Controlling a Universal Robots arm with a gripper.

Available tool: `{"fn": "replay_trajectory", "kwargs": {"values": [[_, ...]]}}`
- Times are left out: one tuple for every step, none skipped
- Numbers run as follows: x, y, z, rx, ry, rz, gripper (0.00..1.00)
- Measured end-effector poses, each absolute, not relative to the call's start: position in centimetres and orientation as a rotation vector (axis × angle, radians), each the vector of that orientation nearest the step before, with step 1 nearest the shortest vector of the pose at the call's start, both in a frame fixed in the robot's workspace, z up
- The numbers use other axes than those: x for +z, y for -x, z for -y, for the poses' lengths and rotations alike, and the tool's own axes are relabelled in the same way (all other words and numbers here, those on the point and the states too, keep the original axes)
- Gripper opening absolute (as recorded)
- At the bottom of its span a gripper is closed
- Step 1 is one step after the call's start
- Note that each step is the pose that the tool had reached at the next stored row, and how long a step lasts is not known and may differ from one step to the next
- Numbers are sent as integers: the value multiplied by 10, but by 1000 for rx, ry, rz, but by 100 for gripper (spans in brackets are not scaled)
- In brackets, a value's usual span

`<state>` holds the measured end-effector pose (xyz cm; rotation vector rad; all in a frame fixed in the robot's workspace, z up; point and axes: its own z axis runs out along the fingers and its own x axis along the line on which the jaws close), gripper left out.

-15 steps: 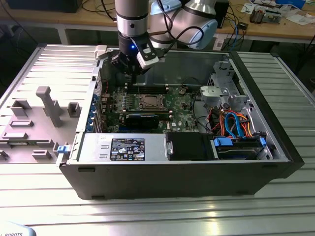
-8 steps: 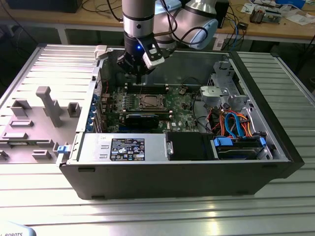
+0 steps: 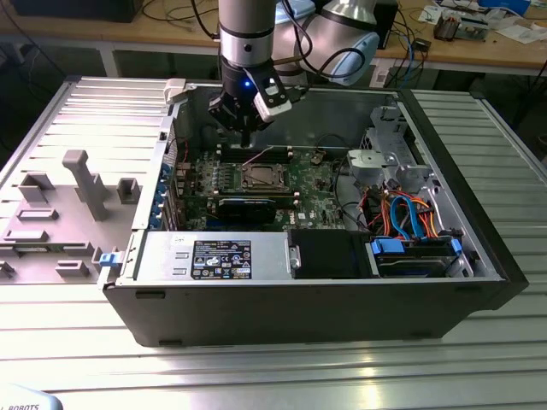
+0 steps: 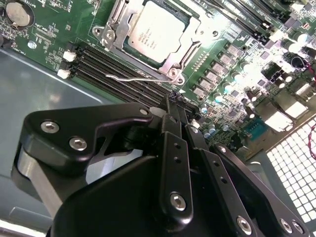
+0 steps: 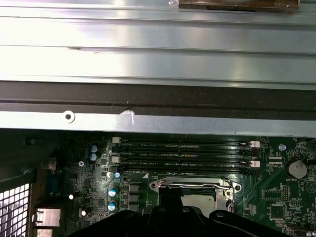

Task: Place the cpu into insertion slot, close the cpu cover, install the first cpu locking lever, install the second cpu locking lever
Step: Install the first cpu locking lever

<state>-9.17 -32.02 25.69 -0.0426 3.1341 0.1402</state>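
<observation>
Inside the open computer case (image 3: 479,248), the arm's pincer (image 3: 246,141) hangs just above the green circuit board (image 3: 308,192), over its far edge, a little beyond the insertion slot (image 3: 259,177). In the second wrist view the pincer (image 4: 177,111) has its two dark fingers (image 4: 170,131) pressed together with nothing between them, their tips just above the long black memory slots (image 4: 113,69) that run beside the socket.

The cpu (image 4: 155,32) already lies in the insertion slot (image 4: 170,69), its dull silver top facing up and flat. The cpu cover (image 4: 195,42) is down over it, its shiny frame lying around the chip's edges with the metal top showing through the square window. A thin wire locking lever (image 4: 133,77) slants up from a corner of the socket over the memory slots, its free end sticking up; it is not hooked down.

In the first wrist view the socket's silver rim (image 5: 195,185) shows just beyond the pincer's black body (image 5: 168,219), with the four memory slots (image 5: 182,153) between it and the case's metal wall (image 5: 158,118).

In the exterior view the case lies on its side on a ribbed metal desk (image 3: 256,376), with a grey fixture (image 3: 81,184) of blocks to the exterior view's left and a bundle of orange and blue cables (image 3: 410,213) at the exterior view's right end of the case.
</observation>
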Motion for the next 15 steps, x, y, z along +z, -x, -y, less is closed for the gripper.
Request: {"fn": "replay_trajectory", "kwargs": {"values": [[257, 92, 320, 140, 43, -3134, 11], [257, 92, 320, 140, 43, -3134, 11], [257, 92, 320, 140, 43, -3134, 11], [257, 92, 320, 140, 43, -3134, 11], [257, 92, 320, 140, 43, -3134, 11], [257, 92, 320, 140, 43, -3134, 11], [257, 92, 320, 140, 43, -3134, 11], [257, 92, 320, 140, 43, -3134, 11], [257, 92, 320, 140, 43, -3134, 11], [257, 92, 320, 140, 43, -3134, 11], [256, 91, 320, 140, 40, -3134, 11], [256, 91, 320, 140, 34, -3134, 11], [256, 91, 320, 141, 26, -3134, 11], [255, 90, 320, 142, 20, -3133, 11], [255, 90, 320, 145, 19, -3133, 11]]}}
